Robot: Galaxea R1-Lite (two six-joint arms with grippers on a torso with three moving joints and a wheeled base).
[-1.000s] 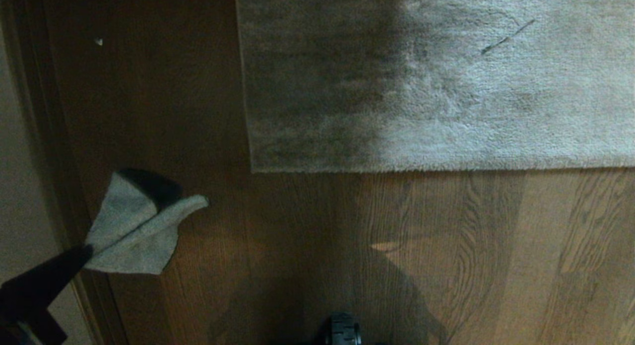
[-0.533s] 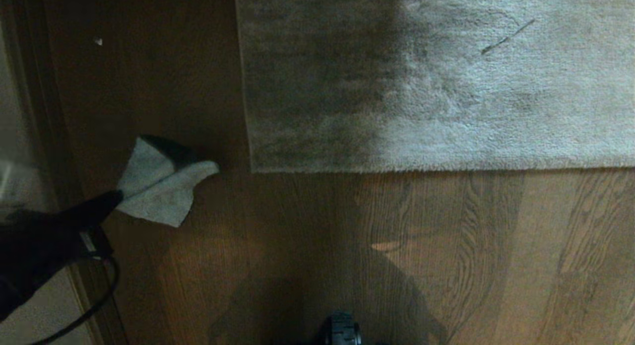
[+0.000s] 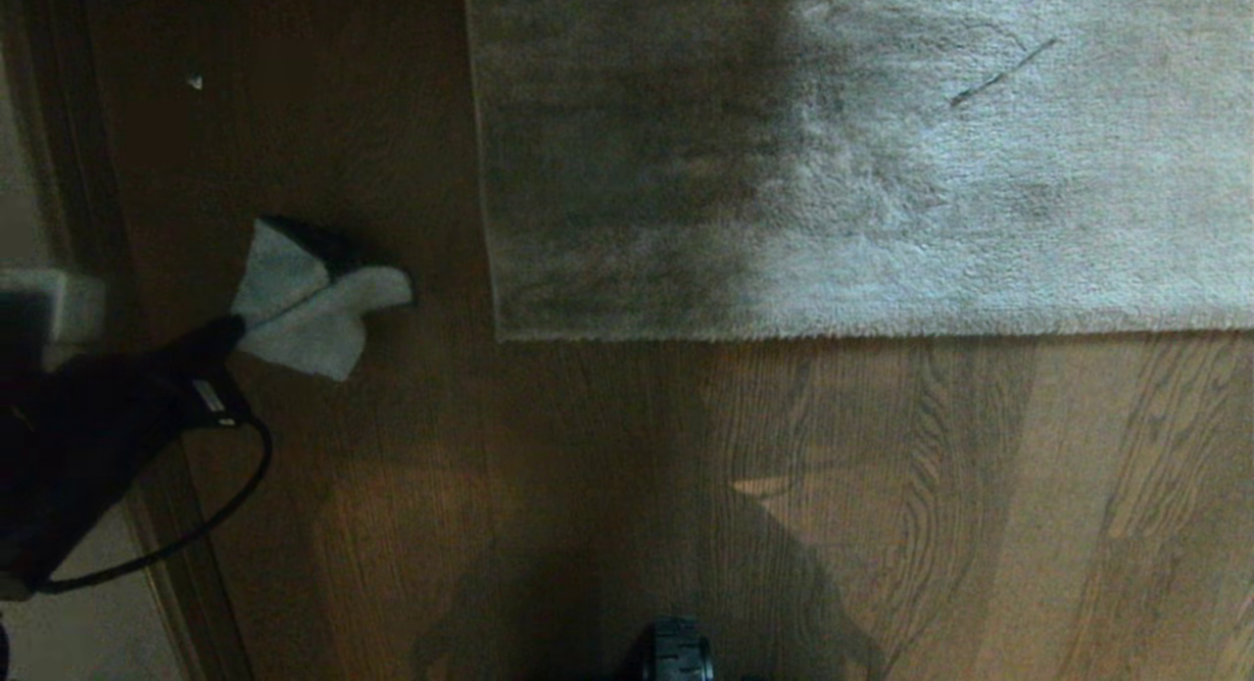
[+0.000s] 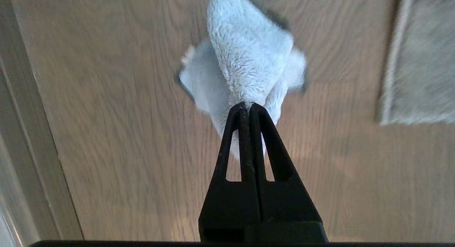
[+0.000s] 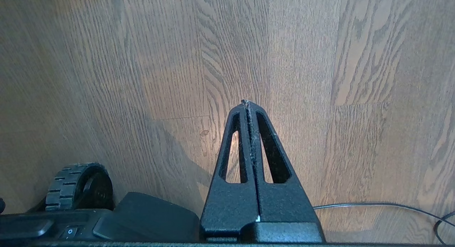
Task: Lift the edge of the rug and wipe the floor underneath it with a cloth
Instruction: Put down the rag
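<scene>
My left gripper is shut on a corner of the pale grey-green cloth, which hangs from its tips just above the brown plank floor. The cloth is left of the rug's near-left corner and apart from it. The grey-beige rug lies flat, its straight near edge running to the right. My right gripper is shut on nothing, parked low over bare floor, out of the head view.
A pale wall with a dark baseboard runs along the left. A black cable loops from my left arm. My base's wheel and a thin cable lie by the right gripper. A small white speck lies far left.
My left arm has carried the cloth forward, away from me along the wall, to about level with the rug's near edge. The rug and right arm have not moved.
</scene>
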